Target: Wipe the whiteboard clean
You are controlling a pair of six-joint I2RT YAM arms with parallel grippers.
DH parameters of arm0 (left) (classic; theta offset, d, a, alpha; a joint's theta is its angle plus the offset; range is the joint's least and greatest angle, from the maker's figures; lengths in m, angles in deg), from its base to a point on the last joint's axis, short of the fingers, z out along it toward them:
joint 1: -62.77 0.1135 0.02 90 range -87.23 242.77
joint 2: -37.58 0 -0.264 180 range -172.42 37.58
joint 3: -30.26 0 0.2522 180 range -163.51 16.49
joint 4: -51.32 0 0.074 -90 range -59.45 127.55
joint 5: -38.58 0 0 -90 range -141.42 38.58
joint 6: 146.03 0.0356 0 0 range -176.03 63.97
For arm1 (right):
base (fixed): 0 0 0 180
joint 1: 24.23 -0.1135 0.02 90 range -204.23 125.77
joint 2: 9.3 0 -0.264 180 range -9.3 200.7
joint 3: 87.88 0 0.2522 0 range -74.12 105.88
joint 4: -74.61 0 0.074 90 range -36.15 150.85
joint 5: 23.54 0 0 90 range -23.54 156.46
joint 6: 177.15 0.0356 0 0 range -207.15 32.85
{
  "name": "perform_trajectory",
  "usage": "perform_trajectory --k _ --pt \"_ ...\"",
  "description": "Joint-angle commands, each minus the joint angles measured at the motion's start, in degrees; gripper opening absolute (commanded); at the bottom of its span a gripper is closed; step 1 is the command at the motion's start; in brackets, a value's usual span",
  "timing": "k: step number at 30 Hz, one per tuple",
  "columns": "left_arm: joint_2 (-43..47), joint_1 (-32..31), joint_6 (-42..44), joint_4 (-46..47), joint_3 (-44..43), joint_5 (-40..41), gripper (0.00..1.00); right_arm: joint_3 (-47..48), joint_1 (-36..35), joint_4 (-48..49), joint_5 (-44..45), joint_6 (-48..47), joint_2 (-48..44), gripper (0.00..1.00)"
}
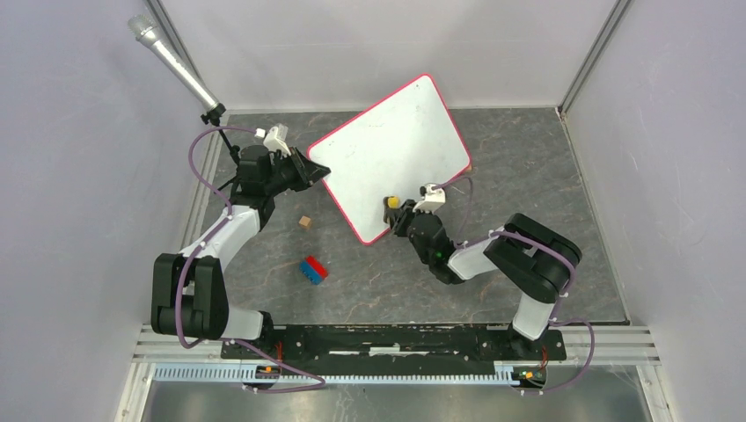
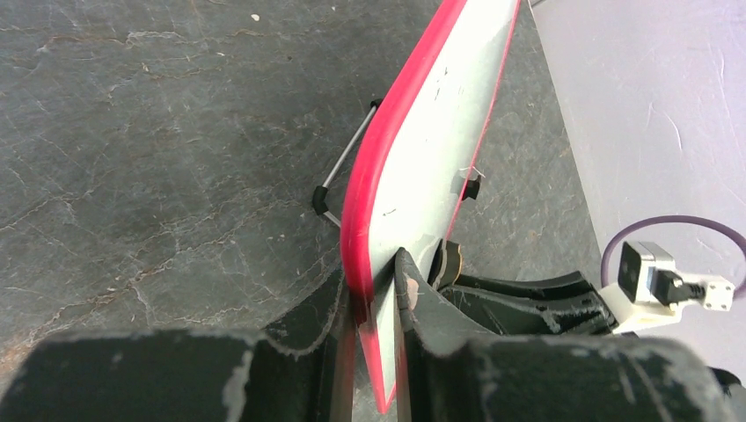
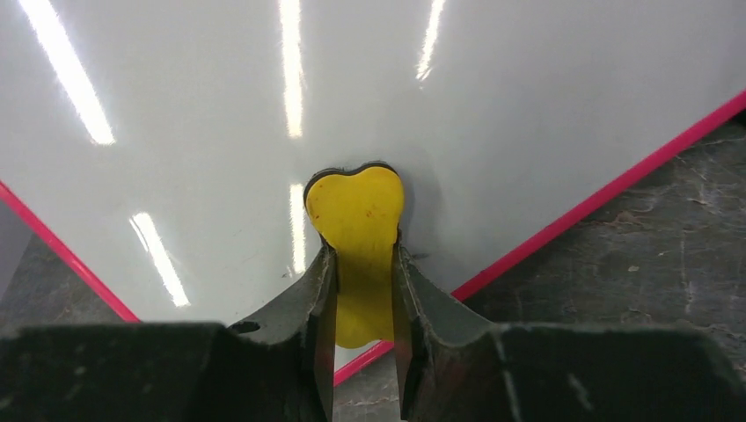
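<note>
Between the closed fingers of the right gripper (image 3: pixel 361 264) sits a yellow eraser (image 3: pixel 355 207), pressed to the whiteboard (image 1: pixel 391 149) near its lower rim. The left gripper (image 2: pixel 376 294) pinches the board's left edge, which is tilted up off the grey marbled table (image 1: pixel 545 176), with pale walls (image 1: pixel 79 132) on three sides.

The whiteboard (image 3: pixel 528 105) looks glossy and smooth, the yellow eraser (image 3: pixel 356 211) smooth plastic, and the grey table (image 2: pixel 132 158) matt and stone-veined.

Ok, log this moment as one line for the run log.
left gripper: shut on whiteboard edge | right gripper: shut on yellow eraser, against whiteboard face | loose on table: wooden cube, red-blue block
</note>
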Motion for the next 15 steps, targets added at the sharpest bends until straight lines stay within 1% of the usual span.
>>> perform_trajectory --k 1,5,8,15 --pt "0.2 -0.5 4.6 -1.0 -1.2 1.6 0.02 -2.1 3.5 -2.6 -1.6 7.2 0.7 0.28" --pt "0.2 -0.5 4.6 -1.0 -1.2 1.6 0.02 -3.1 4.3 0.2 -2.5 7.0 0.7 0.28" --pt "0.3 -0.4 4.6 -1.0 -1.2 1.6 0.02 -3.2 4.9 0.4 -1.9 5.6 -0.1 0.28" --pt "0.1 -0.5 4.5 -1.0 -1.2 1.5 0.02 -3.4 8.6 0.6 -1.3 3.4 -1.2 0.29"
